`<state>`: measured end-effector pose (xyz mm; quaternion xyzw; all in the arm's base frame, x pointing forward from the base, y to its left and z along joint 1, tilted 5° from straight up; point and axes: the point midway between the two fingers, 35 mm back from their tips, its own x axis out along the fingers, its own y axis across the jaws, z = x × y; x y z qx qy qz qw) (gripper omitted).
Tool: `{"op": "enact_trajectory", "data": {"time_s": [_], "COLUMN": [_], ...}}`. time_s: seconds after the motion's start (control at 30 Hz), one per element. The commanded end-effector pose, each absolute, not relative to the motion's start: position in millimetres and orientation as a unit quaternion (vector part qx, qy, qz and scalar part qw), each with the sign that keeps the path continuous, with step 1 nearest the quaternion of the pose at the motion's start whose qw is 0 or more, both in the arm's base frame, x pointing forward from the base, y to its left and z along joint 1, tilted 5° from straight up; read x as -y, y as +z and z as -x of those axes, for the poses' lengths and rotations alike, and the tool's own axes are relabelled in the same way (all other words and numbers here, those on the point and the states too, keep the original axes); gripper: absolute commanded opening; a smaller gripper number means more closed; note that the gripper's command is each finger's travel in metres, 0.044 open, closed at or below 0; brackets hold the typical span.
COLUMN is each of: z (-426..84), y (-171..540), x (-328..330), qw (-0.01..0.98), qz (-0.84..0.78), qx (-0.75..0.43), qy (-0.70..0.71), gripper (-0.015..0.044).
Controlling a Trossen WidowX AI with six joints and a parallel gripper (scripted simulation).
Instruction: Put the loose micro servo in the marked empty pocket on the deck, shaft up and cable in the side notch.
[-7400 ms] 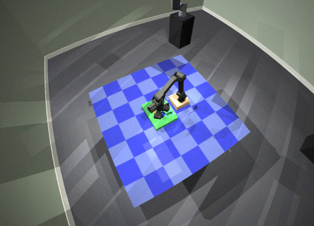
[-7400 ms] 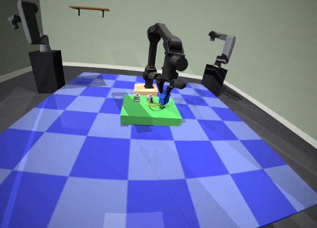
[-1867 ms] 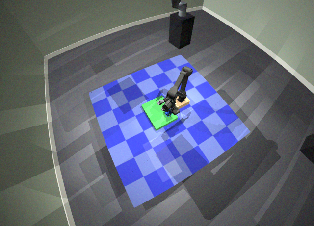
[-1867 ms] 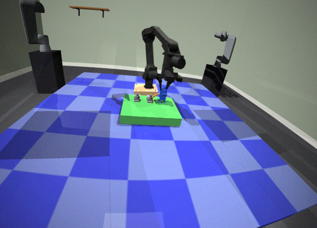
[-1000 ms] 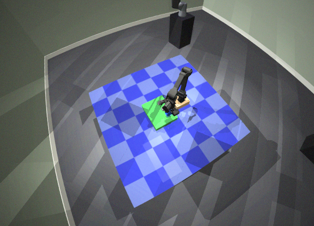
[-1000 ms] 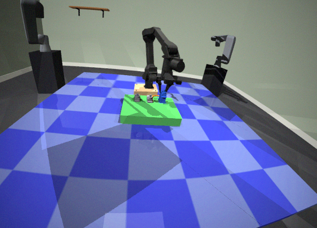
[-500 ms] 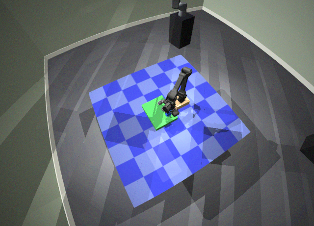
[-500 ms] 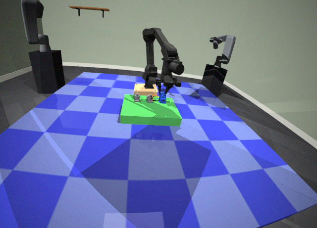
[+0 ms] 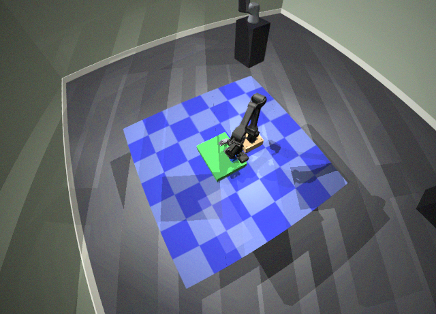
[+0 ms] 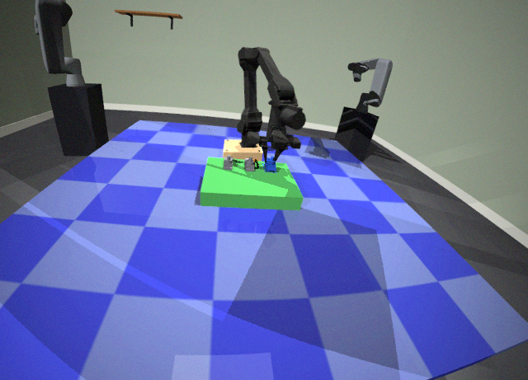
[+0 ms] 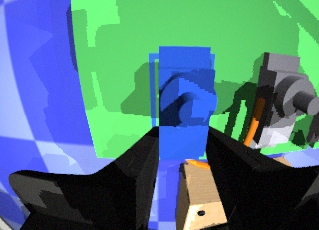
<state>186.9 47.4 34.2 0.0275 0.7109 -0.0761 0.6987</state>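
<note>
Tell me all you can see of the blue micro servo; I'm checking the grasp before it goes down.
The blue micro servo is a boxy, plastic-looking block with a round hub on the face toward the wrist camera. The end effector is shut on it, one dark finger on each side. In the exterior view it is at the far right part of the green deck, right of two grey servos. Whether it touches the deck cannot be told.

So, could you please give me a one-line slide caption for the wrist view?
Gripper clamped on the blue micro servo above the green deck, with a grey servo already seated to one side.
</note>
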Motion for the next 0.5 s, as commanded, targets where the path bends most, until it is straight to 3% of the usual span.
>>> {"op": "enact_trajectory", "data": {"time_s": [0.0,0.27,0.47], "z": [-187.0,-186.9,-186.2], "y": [30.6,22.7,24.8], "x": [-46.9,-46.3,-46.9], "qw": [0.700,0.700,0.700], "qz": [-0.026,-0.026,-0.026], "qx": [-0.710,-0.710,-0.710], "qy": [-0.075,-0.075,-0.075], "gripper": [0.0000,0.0000,0.0157]}}
